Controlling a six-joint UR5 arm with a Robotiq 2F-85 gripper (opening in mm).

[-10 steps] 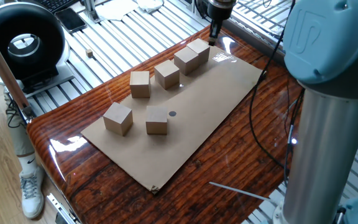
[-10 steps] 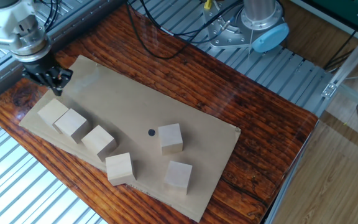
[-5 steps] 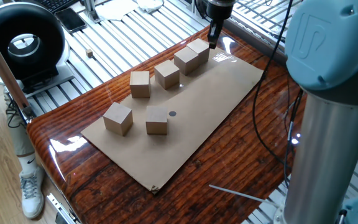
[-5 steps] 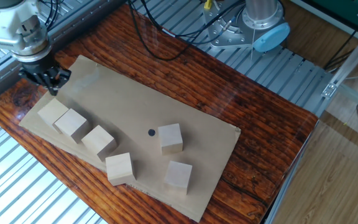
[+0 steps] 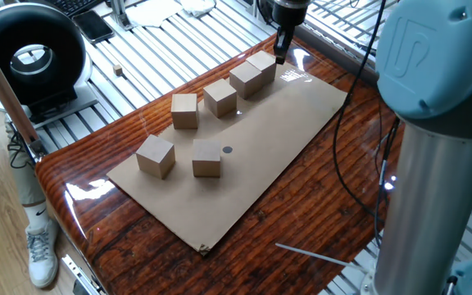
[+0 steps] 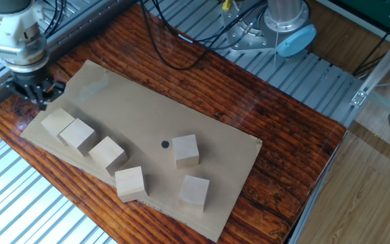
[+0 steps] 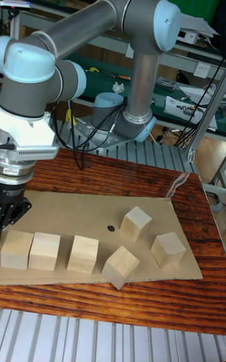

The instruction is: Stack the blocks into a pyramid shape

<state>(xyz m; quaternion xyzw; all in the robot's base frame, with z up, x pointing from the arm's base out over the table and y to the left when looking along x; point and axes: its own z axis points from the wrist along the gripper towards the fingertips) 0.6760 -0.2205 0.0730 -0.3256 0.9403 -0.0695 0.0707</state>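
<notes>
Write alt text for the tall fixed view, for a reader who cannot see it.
Six tan wooden blocks lie unstacked on a cardboard sheet over a wooden table: three in a row at left, three scattered to the right. The gripper hangs over the leftmost block; no pyramid has been started.

I see open cardboard sheet [image 6: 134, 115] w/ free passage on the robot-base side of the blocks [image 6: 107, 153], narrow gaps betw. the row of four, wider room around the two loose ones, gripper [image 6: 35, 95] crowding the end block.
</notes>
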